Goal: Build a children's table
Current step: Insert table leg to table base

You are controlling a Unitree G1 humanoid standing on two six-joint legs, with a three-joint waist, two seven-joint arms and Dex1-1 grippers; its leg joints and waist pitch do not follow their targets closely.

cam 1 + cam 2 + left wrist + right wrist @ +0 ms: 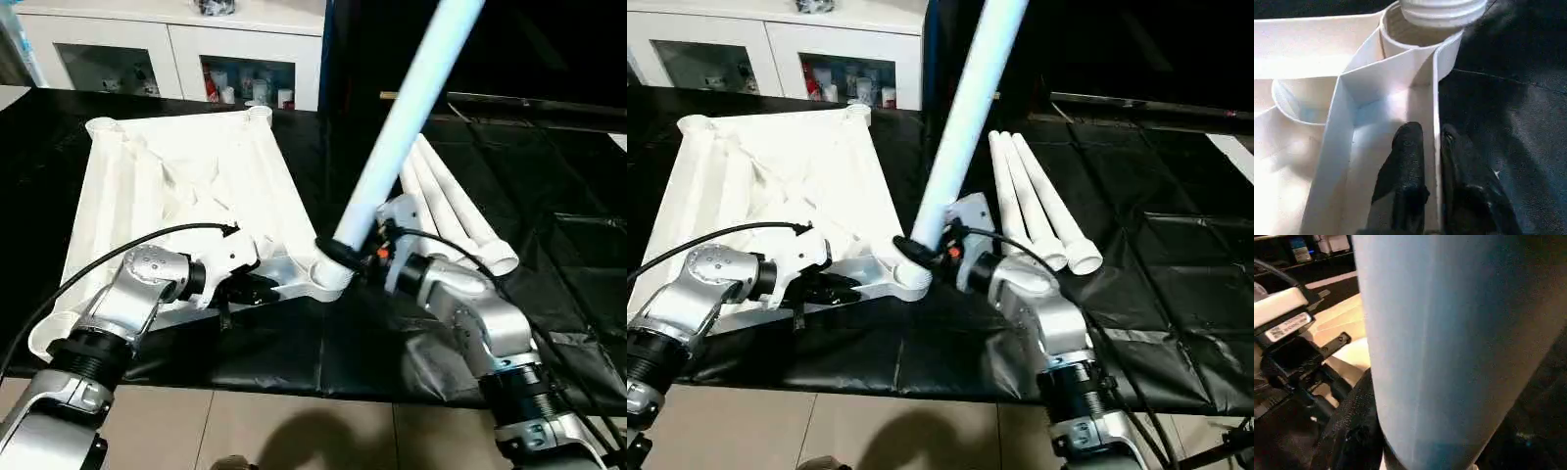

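Observation:
The white tabletop point(176, 166) lies upside down on the black cloth, ribs facing up. A long white leg point(402, 117) stands tilted over the near right corner socket point(328, 276). My right gripper point(355, 251) is shut on the leg just above its lower end. In the left wrist view the leg's ridged end point(1442, 10) sits at the mouth of that socket point(1400, 34). My left gripper point(1432, 142) straddles the thin rim wall point(1436, 98) beside that corner. Its fingers point(1408, 161) stand slightly apart, with a slim gap to the wall.
Three more white legs point(451, 206) lie side by side on the cloth right of the tabletop. A white cabinet point(176, 49) with glass doors stands behind the work. The cloth's front edge point(313, 387) meets a tiled floor near me.

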